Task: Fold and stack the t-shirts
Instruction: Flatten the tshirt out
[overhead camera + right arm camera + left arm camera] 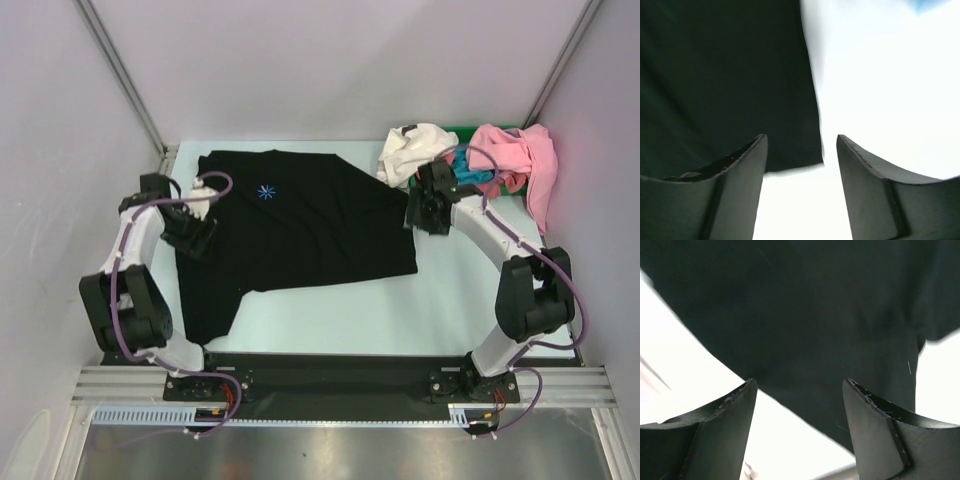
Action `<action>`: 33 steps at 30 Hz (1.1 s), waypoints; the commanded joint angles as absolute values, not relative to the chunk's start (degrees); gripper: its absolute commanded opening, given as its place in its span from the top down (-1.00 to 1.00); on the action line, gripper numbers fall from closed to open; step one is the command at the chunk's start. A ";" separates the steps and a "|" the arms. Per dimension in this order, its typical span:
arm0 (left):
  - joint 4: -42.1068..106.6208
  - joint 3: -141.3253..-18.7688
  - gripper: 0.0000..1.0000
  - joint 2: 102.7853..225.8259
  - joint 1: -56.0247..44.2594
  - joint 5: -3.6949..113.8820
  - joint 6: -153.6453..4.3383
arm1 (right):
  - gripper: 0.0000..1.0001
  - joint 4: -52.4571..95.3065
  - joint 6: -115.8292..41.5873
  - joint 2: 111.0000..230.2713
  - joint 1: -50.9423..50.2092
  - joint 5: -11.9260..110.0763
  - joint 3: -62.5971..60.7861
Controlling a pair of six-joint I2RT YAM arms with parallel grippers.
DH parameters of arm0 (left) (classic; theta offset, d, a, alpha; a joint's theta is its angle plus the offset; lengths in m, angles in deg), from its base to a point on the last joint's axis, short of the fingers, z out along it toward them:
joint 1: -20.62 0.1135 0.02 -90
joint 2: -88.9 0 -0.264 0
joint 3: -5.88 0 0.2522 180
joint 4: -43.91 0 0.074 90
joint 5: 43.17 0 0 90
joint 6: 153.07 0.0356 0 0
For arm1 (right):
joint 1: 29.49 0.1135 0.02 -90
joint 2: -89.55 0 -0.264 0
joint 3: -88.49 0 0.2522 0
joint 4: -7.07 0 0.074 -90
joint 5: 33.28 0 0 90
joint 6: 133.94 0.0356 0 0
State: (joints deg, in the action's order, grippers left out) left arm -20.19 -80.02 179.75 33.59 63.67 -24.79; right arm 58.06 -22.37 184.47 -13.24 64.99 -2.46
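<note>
Black cloth fills most of the scene: the black t-shirt (pixel 290 225) lies spread flat on the white worktop (pixel 340 315), covering the left and middle of it. A small light-blue starburst print (pixel 266 190) shows on the far left part of the shirt. One flap of the shirt reaches toward the near left corner, close to the base of my left arm.

My left tool (pixel 195 235) sits over the left edge of the black t-shirt. Its two fingers stand apart with nothing between them. In the left wrist view, the dark cloth lies beyond the fingertips and bare white worktop shows under them. The fingers do not touch the cloth.

My right tool (pixel 425 210) sits at the right edge of the same shirt, toward the far side. Its fingers also stand apart and hold nothing. In the right wrist view, the shirt's straight edge and a corner lie between the two fingers, with bright worktop under the right one.

At the far right corner of the worktop is a loose heap of other shirts. A crumpled white t-shirt (pixel 415 150) is on its left, a teal t-shirt (pixel 472 172) peeks out in the middle, and a pink t-shirt (pixel 515 160) drapes on the right. The heap is just beyond my right tool and beside the black shirt's far right corner.
</note>
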 commanded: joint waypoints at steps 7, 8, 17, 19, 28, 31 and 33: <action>-22.06 -61.59 -0.65 169.14 31.96 55.36 -16.40 | -0.27 53.27 -15.64 180.17 -13.06 55.68 14.87; -20.75 -61.14 -0.64 168.97 31.87 55.97 -17.10 | -0.26 52.30 -15.37 180.87 -13.14 54.44 16.35; -17.22 -61.67 -0.64 168.88 31.43 57.81 -20.62 | 1.00 54.40 -14.41 176.50 -12.71 55.13 17.60; -16.43 -62.10 -0.64 169.23 31.51 58.17 -20.71 | 1.00 55.63 -14.67 174.99 -12.44 55.48 17.16; -14.06 -63.07 -0.63 172.39 31.43 56.33 -20.36 | -0.15 53.35 -18.01 180.33 -14.90 58.21 16.64; -14.23 -62.98 -0.65 172.04 31.34 56.59 -20.10 | -0.03 50.98 -18.27 183.06 -15.60 56.20 16.54; -14.41 -63.07 -0.65 171.96 31.34 56.85 -20.36 | 0.29 50.28 -18.01 183.95 -15.87 53.65 16.98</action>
State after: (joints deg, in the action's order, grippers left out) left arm -15.12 -61.11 172.27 31.86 56.53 -20.11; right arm 52.84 -17.57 182.61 -15.36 56.14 17.69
